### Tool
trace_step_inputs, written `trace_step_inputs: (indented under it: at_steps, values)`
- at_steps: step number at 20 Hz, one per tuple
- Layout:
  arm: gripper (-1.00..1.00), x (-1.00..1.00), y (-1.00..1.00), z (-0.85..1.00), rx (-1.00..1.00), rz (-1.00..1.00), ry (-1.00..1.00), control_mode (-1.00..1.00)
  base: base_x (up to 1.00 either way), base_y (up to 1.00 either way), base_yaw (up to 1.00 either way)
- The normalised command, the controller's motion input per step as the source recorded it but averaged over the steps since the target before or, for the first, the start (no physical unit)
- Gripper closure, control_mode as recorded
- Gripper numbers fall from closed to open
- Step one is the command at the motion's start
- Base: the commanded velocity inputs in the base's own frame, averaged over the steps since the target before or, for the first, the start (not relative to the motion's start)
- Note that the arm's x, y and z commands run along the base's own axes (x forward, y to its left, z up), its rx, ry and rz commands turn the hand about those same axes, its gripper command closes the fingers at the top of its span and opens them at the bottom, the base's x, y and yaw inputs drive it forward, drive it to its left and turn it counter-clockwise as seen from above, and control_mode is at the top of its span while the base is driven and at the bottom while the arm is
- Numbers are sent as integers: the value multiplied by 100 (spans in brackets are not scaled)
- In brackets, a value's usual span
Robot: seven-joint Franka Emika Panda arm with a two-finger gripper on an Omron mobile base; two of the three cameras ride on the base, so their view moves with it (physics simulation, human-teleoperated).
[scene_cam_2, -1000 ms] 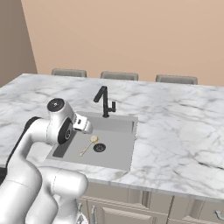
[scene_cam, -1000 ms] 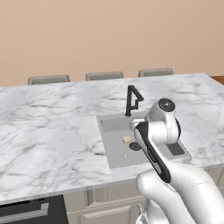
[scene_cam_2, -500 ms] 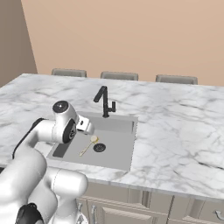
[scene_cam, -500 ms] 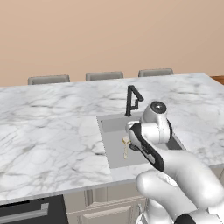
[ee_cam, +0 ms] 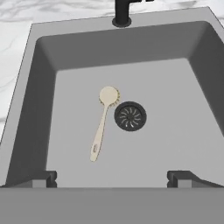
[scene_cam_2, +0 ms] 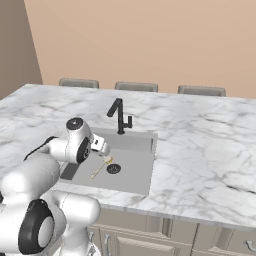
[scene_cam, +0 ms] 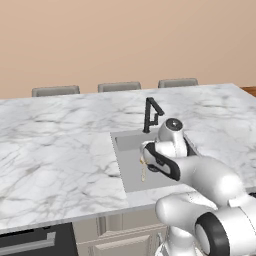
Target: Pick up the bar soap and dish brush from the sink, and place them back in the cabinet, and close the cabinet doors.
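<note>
With the gripper [ee_cam: 112, 177] hanging jaws apart over the sink [ee_cam: 30, 109], the step in hand looks like reaching for the brush [ee_cam: 102, 124], which lies on the basin floor, head just left of the drain [ee_cam: 130, 116], so the next move calls for descending astride its handle.

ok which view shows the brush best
The hand view: the brush lies whole on the sink floor, head beside the drain. The right base view shows it small; the left shows part of it behind the arm.
</note>
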Motion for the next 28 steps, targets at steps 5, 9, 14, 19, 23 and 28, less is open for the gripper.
trace_step_inputs:
  at_steps: [5, 9, 14, 19, 23, 28]
  values:
    - [-100, 33, 2, -32, 0, 0, 5, -100, 0, 0, 0]
    - [-100, 30, 0, -20, 0, 0, 1, -100, 0, 0, 0]
    - [-100, 33, 0, -27, 0, 0, 1, -100, 0, 0, 0]
    - [-100, 27, 2, -29, 0, 0, 3, -100, 0, 0, 0]
    - [-100, 22, 3, -30, 0, 0, 5, -100, 0, 0, 0]
    - [-100, 17, 3, -21, 0, 0, 5, -100, 0, 0, 0]
